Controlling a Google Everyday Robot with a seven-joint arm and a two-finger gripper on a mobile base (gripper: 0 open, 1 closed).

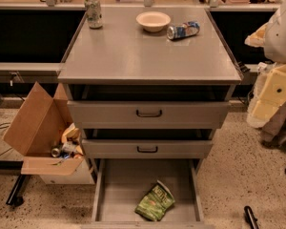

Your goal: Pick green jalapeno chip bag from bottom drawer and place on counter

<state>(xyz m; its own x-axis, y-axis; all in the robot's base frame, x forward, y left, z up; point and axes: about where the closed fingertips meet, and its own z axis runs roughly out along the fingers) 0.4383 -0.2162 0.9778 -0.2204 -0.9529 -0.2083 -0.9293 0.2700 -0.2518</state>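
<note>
The green jalapeno chip bag (155, 202) lies flat on the floor of the open bottom drawer (119, 190), towards its front and right of middle. The counter (148, 56) is the grey top of the cabinet. My arm (279, 56) shows as white and pale-yellow segments at the right edge. My gripper is at the right, beside the counter's right side and well apart from the bag.
On the counter's far part stand a silver can (93, 12), a pale bowl (153, 21) and a blue-and-white can (183, 30) on its side. Two upper drawers (148, 113) with black handles are slightly open. An open cardboard box (40, 132) of rubbish stands left of the cabinet.
</note>
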